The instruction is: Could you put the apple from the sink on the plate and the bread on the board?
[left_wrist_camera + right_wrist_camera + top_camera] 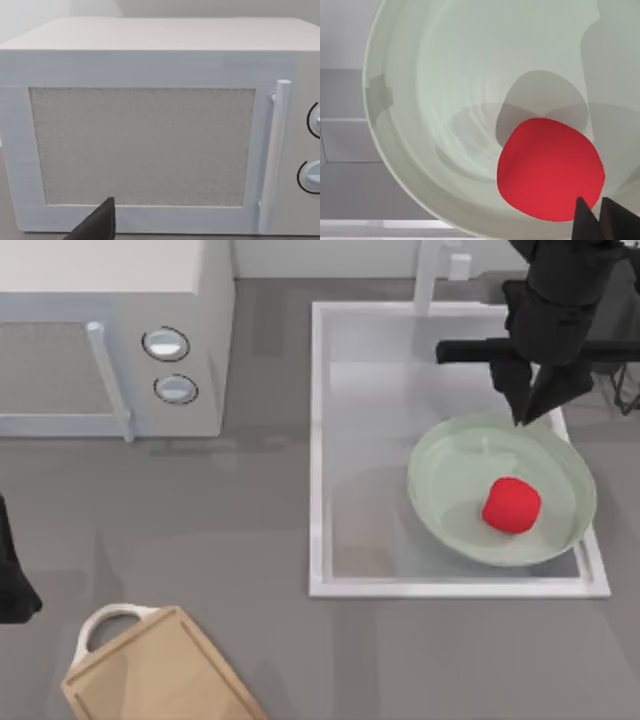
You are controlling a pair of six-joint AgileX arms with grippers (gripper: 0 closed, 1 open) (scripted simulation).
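The red apple lies on the pale green plate, and the plate itself sits inside the white-rimmed sink. My right gripper hangs over the plate's far rim, fingers drawn together, holding nothing and apart from the apple. In the right wrist view the apple rests in the plate just beyond the gripper. The wooden board with its white loop handle lies at the front left. The bread is out of view. My left arm is parked at the left edge.
A white microwave stands at the back left, its door and handle facing the left wrist camera. A white faucet rises behind the sink. Grey counter lies between the board and the sink.
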